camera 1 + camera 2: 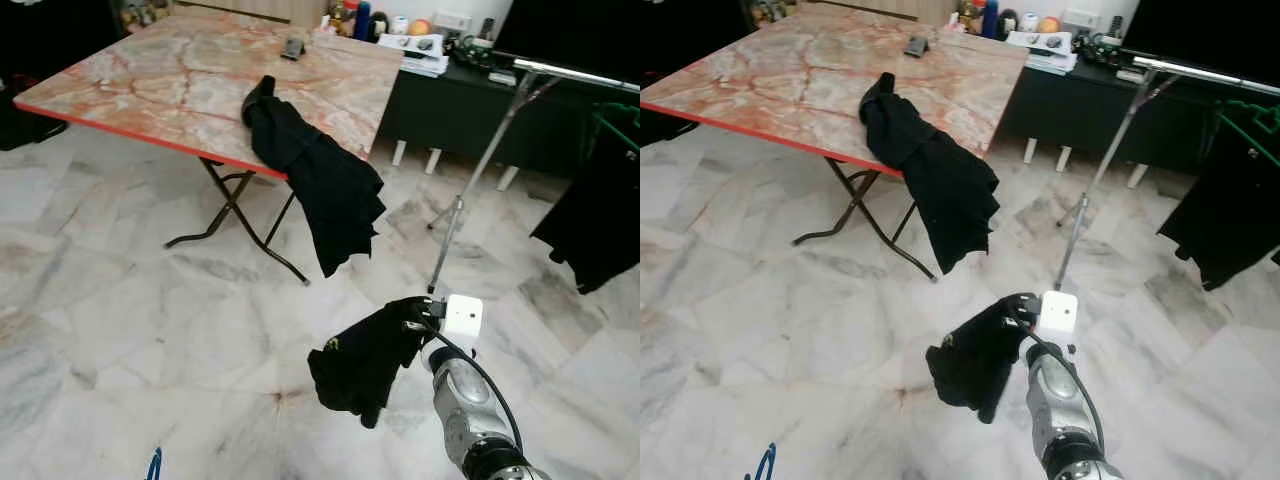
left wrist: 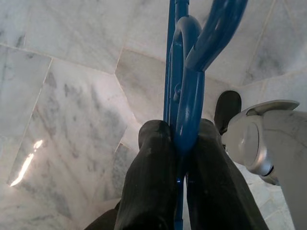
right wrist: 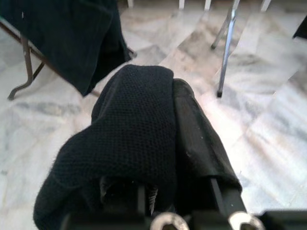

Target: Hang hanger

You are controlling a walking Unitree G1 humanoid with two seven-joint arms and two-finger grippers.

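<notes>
My left gripper point(image 2: 181, 132) is shut on a blue hanger point(image 2: 184, 72), whose hook and neck run out past the two black fingers above the marble floor. A sliver of that blue hanger point(image 1: 153, 465) shows at the bottom edge of the left eye view. Low on the right, my right gripper point(image 1: 415, 320) is shut on a black knitted garment point(image 1: 365, 360). The cloth drapes over the fingers and hangs to the left above the floor. A metal clothes rail point(image 1: 570, 72) on a slanted pole stands at the far right.
A folding table point(image 1: 180, 80) with a marble-patterned top stands ahead on the left, with another black garment point(image 1: 320, 180) hanging over its near edge. A green hanger point(image 1: 615, 120) and dark clothing point(image 1: 600, 220) hang on the rail. A dark cabinet point(image 1: 460, 110) lines the back wall.
</notes>
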